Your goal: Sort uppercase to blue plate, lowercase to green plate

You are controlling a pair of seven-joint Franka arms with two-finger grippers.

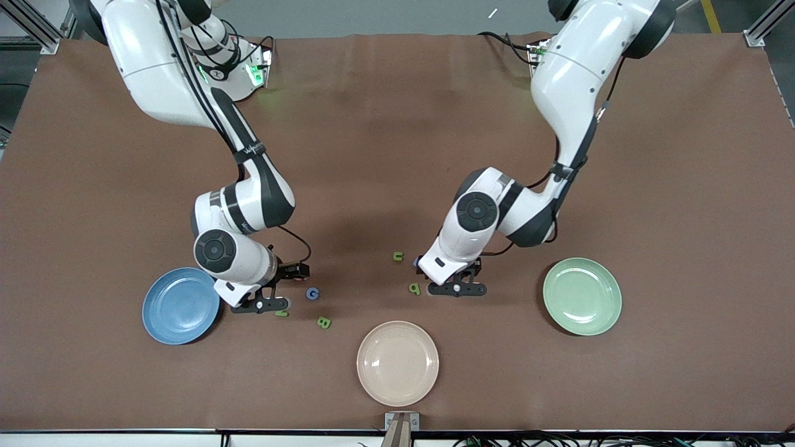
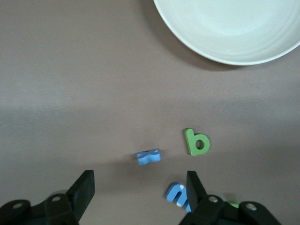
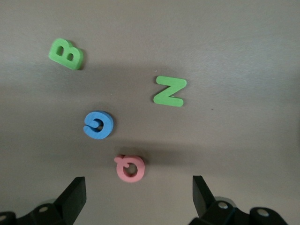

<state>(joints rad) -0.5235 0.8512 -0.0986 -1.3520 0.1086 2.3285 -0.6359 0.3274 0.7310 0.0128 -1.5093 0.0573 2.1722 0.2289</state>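
Both arms are reaching down low over the brown bench [image 1: 397, 143], each parked right over its own little cluster of foam letters. The right hand [image 3: 136, 199] has its fingers spread wide with nothing between them, hanging just above the capitals: the pink Q [image 3: 130, 168] sits right between the fingertips on the cloth, the blue G [image 3: 98, 124] just past it, and the green N [image 3: 169, 91] and green B [image 3: 66, 53] a bit farther out. In the front view that bunch lies just beside the blue plate [image 1: 168, 316], which has nothing on it, and only the G [image 1: 312, 293], B [image 1: 323, 322] and a sliver of N [image 1: 281, 314] peek out from under the arm. The left hand [image 2: 140, 192] is also unclenched and gripping nothing, low over the lowercase pieces: a small blue cross-like piece [image 2: 148, 157] lies between its fingers, a blue m [image 2: 176, 193] lies below one fingertip [image 2: 194, 187], and a green b [image 2: 197, 142] sits just beside. A green u [image 1: 398, 256] lies a little farther from the front camera. The green plate [image 1: 582, 323] rests toward the left arm's end, well apart from the letters, and a cream plate [image 1: 397, 391] sits nearest the front camera.
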